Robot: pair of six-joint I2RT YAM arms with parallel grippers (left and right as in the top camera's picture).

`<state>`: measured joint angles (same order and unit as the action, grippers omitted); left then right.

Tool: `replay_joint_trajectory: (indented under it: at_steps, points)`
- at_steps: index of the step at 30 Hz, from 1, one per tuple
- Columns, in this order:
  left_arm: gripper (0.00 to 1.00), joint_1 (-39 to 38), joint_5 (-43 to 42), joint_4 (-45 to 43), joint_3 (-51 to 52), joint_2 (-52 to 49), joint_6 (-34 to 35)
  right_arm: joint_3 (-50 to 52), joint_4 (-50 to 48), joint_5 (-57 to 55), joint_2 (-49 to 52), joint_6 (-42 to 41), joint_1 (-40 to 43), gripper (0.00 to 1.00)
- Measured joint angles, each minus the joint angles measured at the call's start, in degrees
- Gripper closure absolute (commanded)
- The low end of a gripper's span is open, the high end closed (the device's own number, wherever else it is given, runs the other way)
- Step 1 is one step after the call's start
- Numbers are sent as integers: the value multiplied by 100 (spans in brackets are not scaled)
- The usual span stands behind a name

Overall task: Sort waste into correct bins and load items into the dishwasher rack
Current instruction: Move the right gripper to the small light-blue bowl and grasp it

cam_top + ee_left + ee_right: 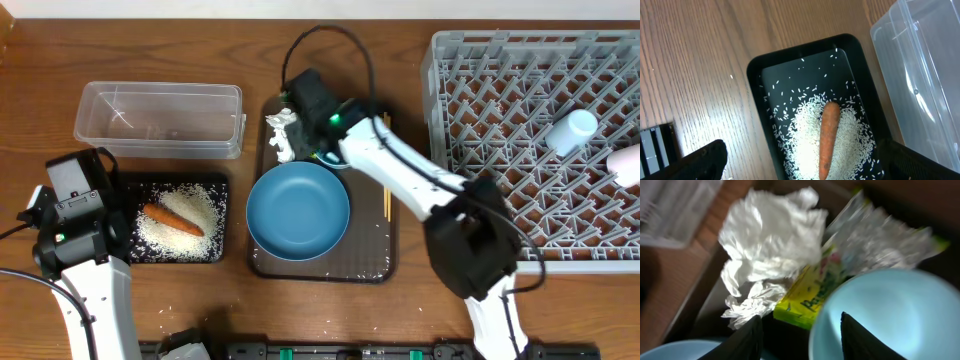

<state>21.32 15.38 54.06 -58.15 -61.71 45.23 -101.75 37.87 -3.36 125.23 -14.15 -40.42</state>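
Your right hand (800,317), half open and gripping nothing, hovers at the far end of the serving tray (372,262) over crumpled paper (765,255) and foil wrapper (875,250); closing here may pinch the rim of the small light-blue bowl (890,315) instead.

A wad of crumpled white paper (770,245) touches a silver-and-yellow foil wrapper (865,250), beside a light-blue bowl (900,315). The pincer (800,317) holds its dark fingers apart, one on either side of the wrapper's yellow edge.

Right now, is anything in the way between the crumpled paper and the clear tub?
Nothing visible does. The paper lies at the brown tray's left edge, and only bare table separates it from the clear tub.
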Motion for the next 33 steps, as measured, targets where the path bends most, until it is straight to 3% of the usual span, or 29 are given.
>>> replay_joint_trajectory:
  at_steps: [7,16,24,27,33]
  points:
    - [2,0,0,2,0,0,0,20,236,-214,201,-188,-70,55]
    - [2,0,0,0,0,0,0,20,433,-299,203,-240,-70,67]
    - [2,2,0,0,0,0,0,20,323,-442,411,-256,-68,85]
    - [2,2,0,0,0,0,0,17,295,-468,417,-236,-68,99]
    - [2,0,0,0,0,0,0,-197,481,-562,315,-195,-42,99]
